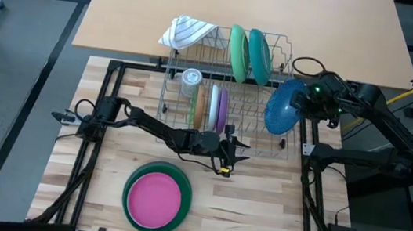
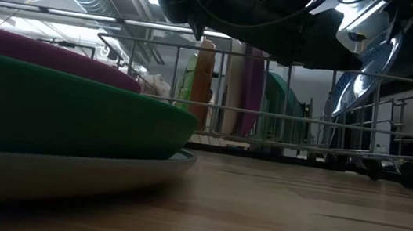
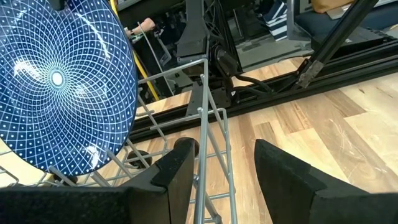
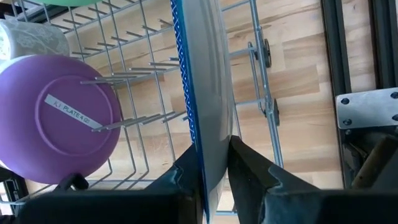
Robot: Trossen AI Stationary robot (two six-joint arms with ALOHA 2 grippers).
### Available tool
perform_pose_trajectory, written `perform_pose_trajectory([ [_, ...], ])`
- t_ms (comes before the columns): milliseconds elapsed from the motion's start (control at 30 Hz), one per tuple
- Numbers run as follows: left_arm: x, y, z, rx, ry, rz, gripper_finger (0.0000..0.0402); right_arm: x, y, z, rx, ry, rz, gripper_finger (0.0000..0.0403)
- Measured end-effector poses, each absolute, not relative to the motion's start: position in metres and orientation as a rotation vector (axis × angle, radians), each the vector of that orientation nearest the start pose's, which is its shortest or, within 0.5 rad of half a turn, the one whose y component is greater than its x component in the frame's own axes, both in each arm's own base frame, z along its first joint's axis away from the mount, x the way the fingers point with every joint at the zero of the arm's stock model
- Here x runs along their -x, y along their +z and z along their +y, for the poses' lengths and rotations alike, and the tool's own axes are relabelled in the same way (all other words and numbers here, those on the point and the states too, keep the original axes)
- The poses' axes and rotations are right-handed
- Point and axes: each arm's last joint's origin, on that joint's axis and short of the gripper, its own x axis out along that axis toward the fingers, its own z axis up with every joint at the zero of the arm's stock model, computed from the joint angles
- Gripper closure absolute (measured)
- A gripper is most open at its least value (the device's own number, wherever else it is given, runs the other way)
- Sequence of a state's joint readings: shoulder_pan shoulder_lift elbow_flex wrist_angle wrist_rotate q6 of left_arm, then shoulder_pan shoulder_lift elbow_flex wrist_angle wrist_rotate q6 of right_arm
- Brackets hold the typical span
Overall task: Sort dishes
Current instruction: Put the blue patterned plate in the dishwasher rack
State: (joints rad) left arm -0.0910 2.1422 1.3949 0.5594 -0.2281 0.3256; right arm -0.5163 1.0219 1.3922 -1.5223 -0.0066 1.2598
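Butcher-block table (image 1: 257, 216) with a wire dish rack (image 1: 278, 144) in the middle of the high view, and sorting looks maybe a third done. At lower left of that frame a pink plate (image 1: 153, 200) sits nested in a dark green plate (image 1: 182, 182). Still racked: two teal plates (image 1: 249, 54) at the top, plus a tan plate (image 1: 200, 107), a white one and a purple plate (image 1: 222, 107) mid-rack.

Right claw (image 4: 214, 163) is pinching the rim of the blue patterned plate (image 1: 282, 107) at the rack's right edge. Left claw (image 3: 217, 165) is spread, holding nothing, straddling a rack wire at the front.

Only the left wrist view shows the plate's spiral pattern (image 3: 59, 81); only the right wrist view shows the actual pinch. Low view shows a third, pale plate (image 2: 65, 173) under the stack.
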Motion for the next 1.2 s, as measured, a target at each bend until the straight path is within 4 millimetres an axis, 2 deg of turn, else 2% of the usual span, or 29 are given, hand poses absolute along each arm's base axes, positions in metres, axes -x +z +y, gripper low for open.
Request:
perform_pose_trajectory([
  [433, -0.4761, 0.185, -0.037, -0.354, 0.105, 0.208, 0.0245, -0.1135, 0.3815, -0.0634, -1.406, -1.144, 0.771, 0.0343],
  [1200, -0.476, 0.1846, -0.0368, -0.378, 0.103, 0.211, 0.0245, -0.1187, 0.3811, -0.061, -1.51, -0.995, 0.846, 0.0337],
])
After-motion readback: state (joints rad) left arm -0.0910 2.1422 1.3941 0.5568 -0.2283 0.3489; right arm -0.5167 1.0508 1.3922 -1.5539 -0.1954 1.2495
